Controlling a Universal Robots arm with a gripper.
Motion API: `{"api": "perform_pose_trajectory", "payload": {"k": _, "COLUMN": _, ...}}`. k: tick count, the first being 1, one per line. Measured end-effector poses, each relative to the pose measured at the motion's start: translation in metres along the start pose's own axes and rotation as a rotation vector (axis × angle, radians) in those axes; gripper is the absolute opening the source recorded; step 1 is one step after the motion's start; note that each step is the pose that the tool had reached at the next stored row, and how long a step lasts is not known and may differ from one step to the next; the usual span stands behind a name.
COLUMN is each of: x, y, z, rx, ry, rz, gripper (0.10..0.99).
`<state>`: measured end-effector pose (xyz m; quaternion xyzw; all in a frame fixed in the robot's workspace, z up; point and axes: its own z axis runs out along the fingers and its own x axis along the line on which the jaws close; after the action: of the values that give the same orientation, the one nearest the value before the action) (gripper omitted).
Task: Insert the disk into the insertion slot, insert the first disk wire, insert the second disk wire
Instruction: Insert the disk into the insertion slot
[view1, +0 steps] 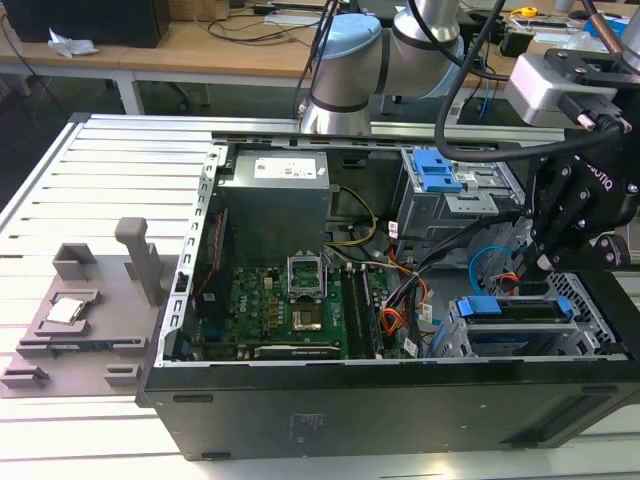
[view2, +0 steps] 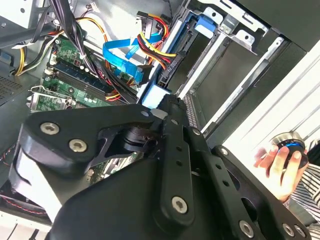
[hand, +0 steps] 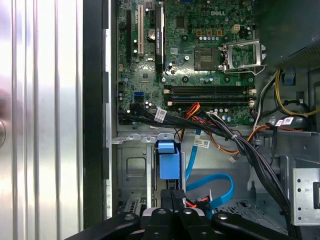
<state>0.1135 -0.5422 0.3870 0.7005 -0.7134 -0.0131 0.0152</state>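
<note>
One step looks done: the disk (view1: 515, 308) sits in the insertion slot (view1: 455, 335), and the claw (hand: 175, 192), fingers pressed together, hangs beside the blue cable (hand: 212, 177).

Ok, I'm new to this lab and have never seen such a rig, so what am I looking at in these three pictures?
A grey robot arm reaches into an open computer case that lies on a slatted metal table. The exterior view is taken from a camera off the arm. Both wrist views come from cameras riding near its tool, looking into the case. The tool hangs over the low grey drive cage, where the blue-framed disk sits. Its fingers look shut; what they pinch, if anything, I cannot tell. A grey tray lies beside the case.
</note>
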Motion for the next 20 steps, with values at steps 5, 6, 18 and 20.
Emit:
{"api": "perform_pose_trajectory", "payload": {"k": 5, "x": 0.0, "y": 0.0, "z": 0.0001, "rx": 0.0, "ry": 0.0, "rz": 0.0, "gripper": 0.106}}
{"api": "perform_pose_trajectory", "payload": {"k": 6, "x": 0.0, "y": 0.0, "z": 0.0002, "rx": 0.0, "ry": 0.0, "rz": 0.0, "gripper": 0.106}}
{"api": "perform_pose_trajectory", "payload": {"k": 18, "x": 0.0, "y": -0.0147, "z": 0.0011, "rx": 0.0, "ry": 0.0, "rz": 0.0, "gripper": 0.106}}
{"api": "perform_pose_trajectory", "payload": {"k": 20, "x": 0.0016, "y": -0.0148, "z": 0.0035, "rx": 0.0, "ry": -0.0001, "rz": 0.0, "gripper": 0.106}}
